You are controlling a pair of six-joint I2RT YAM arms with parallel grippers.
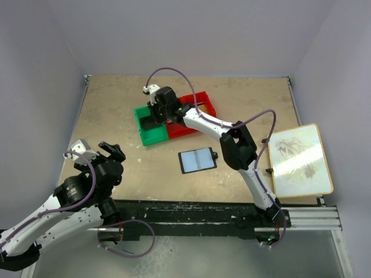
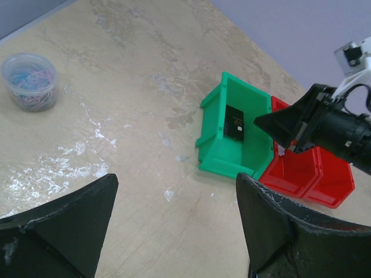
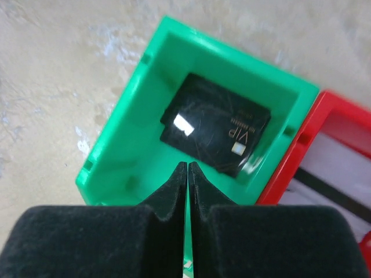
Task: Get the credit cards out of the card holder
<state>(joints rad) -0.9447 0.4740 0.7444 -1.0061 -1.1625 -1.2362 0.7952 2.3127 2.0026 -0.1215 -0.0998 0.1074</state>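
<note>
The right gripper [image 3: 187, 174] hangs over the green bin [image 3: 124, 133], its jaws pressed together with nothing between them. Below it two black credit cards, one marked VIP [image 3: 215, 123], lie flat on the bin floor, free of the fingers. The red bin [image 2: 301, 174] adjoins the green one on its 3 o'clock side in the right wrist view and holds what looks like a pale card with a dark stripe [image 3: 333, 174], though the blur leaves that unsure. In the top view the card holder [image 1: 197, 160] lies opened flat on the worktop [image 1: 243, 98], at 4 o'clock from the bins and well apart from them. Its pale faces are too small to show whether a card remains. The left gripper [image 2: 174, 226] sits at 8 o'clock from the bins, jaws wide apart, holding nothing.

My judgement is that this is the tail of a drop-off, with 2 cards delivered to the green bin. The next move calls for lifting the right arm clear of the bin wall, swinging to the card holder, and parting the jaws to pinch the edge of any card left there
</note>
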